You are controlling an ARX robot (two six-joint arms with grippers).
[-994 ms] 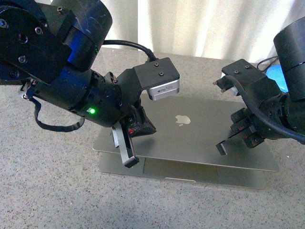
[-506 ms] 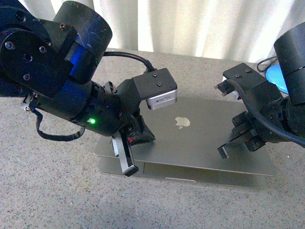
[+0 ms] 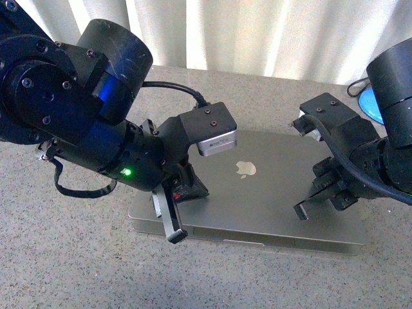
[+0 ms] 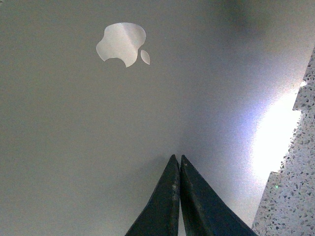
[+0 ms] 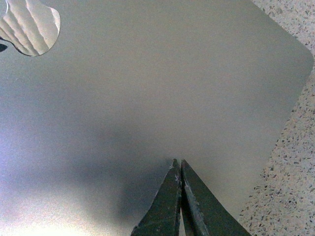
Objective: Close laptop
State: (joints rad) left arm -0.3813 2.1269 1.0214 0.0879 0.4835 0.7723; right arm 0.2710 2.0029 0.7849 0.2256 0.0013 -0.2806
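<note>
The left claw (image 3: 172,226) and right claw (image 3: 302,210), both clenched empty, are pressing the lid of the laptop (image 3: 257,193) mid-frame; closing is looking practically finished, only withdrawing remaining.

matt brushed-metal laptop (image 3: 270,193) lid, glossy mirror-like logo (image 4: 122,43), rough speckled stone-look table (image 3: 77,270), matt black fingers (image 5: 189,206)

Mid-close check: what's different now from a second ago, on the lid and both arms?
The laptop lid has dropped: the open gap along its front edge has closed, and it now lies almost flush on the base. The left gripper and right gripper came down with it. Unchanged: both grippers are shut and grip nothing, and the base sits where it was on the table.
</note>
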